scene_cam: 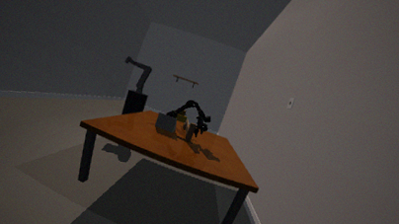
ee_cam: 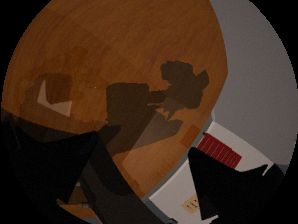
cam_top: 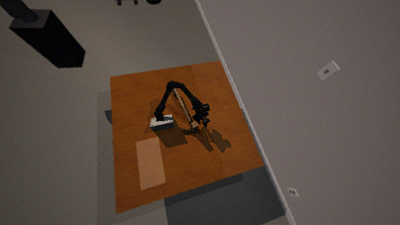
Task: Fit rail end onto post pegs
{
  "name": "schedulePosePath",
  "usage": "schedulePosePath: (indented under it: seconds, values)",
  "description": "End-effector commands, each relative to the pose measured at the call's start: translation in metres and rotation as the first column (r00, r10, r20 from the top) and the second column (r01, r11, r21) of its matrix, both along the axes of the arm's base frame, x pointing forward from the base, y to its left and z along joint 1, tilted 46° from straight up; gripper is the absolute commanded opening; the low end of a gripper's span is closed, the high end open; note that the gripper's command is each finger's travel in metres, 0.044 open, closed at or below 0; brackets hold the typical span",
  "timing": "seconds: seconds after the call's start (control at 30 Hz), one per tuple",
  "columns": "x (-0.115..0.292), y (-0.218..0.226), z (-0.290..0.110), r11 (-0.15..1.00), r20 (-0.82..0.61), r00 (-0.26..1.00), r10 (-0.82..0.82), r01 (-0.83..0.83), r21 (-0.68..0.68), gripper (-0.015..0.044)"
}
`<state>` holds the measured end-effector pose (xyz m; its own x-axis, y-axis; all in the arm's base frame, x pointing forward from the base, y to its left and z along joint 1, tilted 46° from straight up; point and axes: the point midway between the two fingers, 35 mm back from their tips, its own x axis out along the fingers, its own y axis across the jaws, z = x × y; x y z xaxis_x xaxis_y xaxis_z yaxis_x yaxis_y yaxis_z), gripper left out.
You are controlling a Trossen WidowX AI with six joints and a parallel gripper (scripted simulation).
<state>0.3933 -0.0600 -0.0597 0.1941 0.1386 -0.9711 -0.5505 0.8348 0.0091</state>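
Gripper (cam_top: 202, 120) hangs wide open and empty at the rail's (cam_top: 184, 108) four o'clock, needing a descent to grasp it.

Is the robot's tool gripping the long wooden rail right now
No. In the top view the black tool stands open beside the near end of the long light wooden rail, with nothing between its fingers.

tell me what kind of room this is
Probably a sparse indoor room used as a robot workspace: a wooden table beside a plain wall, a small black arm on it, and a larger dark robot arm on a pedestal.
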Motion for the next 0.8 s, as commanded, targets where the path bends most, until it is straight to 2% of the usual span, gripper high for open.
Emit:
schedulePosePath:
  seconds: [0.0,0.23,0.43,0.77]
  values:
    - [-0.062,0.034,0.036,0.772,0.071,0.789,0.61,-0.612,0.172,0.044]
    - [-0.099,0.049,0.065,0.468,0.272,0.512,0.814,-0.857,0.213,0.044]
    - [-0.127,0.062,0.095,0.199,0.495,0.241,0.835,-0.97,0.137,0.044]
    - [-0.129,0.063,0.098,0.176,0.515,0.215,0.83,-0.977,0.123,0.044]
